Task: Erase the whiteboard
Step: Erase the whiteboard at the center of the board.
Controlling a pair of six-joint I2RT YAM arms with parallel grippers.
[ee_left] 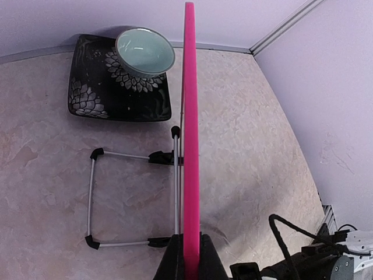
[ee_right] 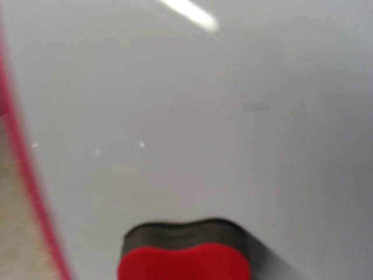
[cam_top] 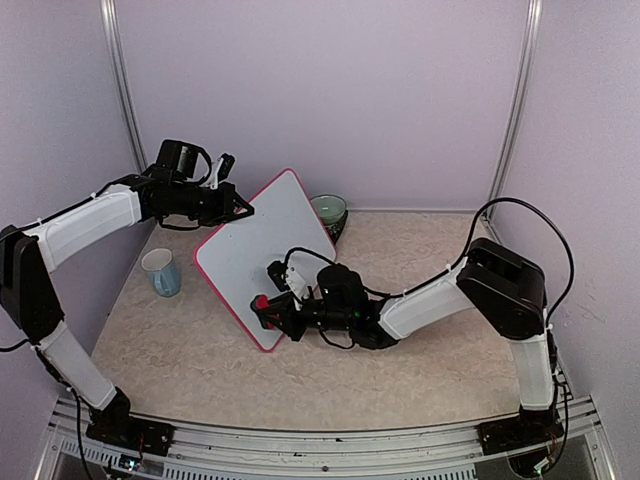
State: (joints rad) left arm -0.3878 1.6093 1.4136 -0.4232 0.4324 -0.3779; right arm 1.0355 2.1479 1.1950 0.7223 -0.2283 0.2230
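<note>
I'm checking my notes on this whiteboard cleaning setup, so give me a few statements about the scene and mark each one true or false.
1. The left gripper is clamped on the edge of the whiteboard. True.
2. The eraser lies loose on the table. False: the right gripper holds it against the whiteboard's face.
3. A cup stands on the table, to the left of the whiteboard in the top view. True.
4. The bowl sits directly on the table. False: it rests on a dark patterned plate.
5. The whiteboard lies flat on the table. False: it is tilted up on its lower edge.
</note>
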